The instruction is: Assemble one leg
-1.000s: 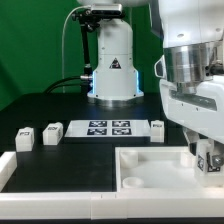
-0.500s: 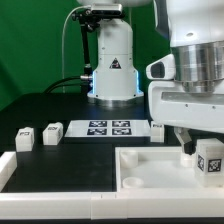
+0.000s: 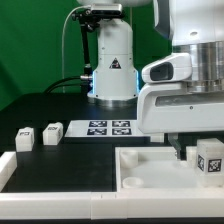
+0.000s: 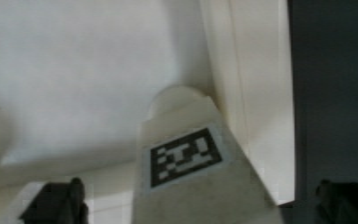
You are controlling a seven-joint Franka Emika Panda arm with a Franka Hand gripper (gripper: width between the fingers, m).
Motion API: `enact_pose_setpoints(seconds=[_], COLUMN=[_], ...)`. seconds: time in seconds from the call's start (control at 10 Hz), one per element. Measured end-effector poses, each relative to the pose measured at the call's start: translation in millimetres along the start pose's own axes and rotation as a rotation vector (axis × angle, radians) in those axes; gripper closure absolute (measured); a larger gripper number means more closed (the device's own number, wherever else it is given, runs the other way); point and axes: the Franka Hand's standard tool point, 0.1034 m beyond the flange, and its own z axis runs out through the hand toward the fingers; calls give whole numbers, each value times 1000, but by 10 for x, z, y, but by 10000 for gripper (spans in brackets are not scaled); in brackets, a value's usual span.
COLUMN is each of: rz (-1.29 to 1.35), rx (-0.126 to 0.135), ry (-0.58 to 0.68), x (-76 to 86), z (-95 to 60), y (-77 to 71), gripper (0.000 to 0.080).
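Note:
A white leg point(image 3: 210, 160) with a square tag stands upright at the right end of the large white tabletop point(image 3: 150, 172), in the exterior view's right. My gripper point(image 3: 207, 150) straddles it from above, and one dark finger point(image 3: 180, 151) shows to its left with a gap. In the wrist view the leg point(image 4: 202, 150) runs away from the camera between my gripper's point(image 4: 197, 205) two dark fingers point(image 4: 59, 202). White gaps show on both sides of the leg, so the jaws stand open around it.
Two more legs point(image 3: 24, 138) point(image 3: 52, 132) lie on the black table at the exterior view's left, and a third point(image 3: 157, 127) lies beside the marker board point(image 3: 108, 127). A white rail point(image 3: 6, 166) sits at the front left. The arm's base point(image 3: 112, 70) stands behind.
My hand has turned about the leg, and its body now spreads further to the exterior view's left. The leg has stayed where it was since half a second ago, its tag still facing front.

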Motion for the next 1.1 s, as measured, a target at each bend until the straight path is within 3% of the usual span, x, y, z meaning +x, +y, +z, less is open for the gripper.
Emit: enact_pose_setpoints(seconds=[0.2,0.4,0.6,0.8,1.1], rz=[-188,-198,-198,-155,253], rx=[-11,-11,-11,-9,-1], ry=[12,12,12,12,15], x=[16,16,16,16,12], z=[-2,-1,-2,-2,-6], y=[18,19,20,19,42], gripper=[150,193,510,509,509])
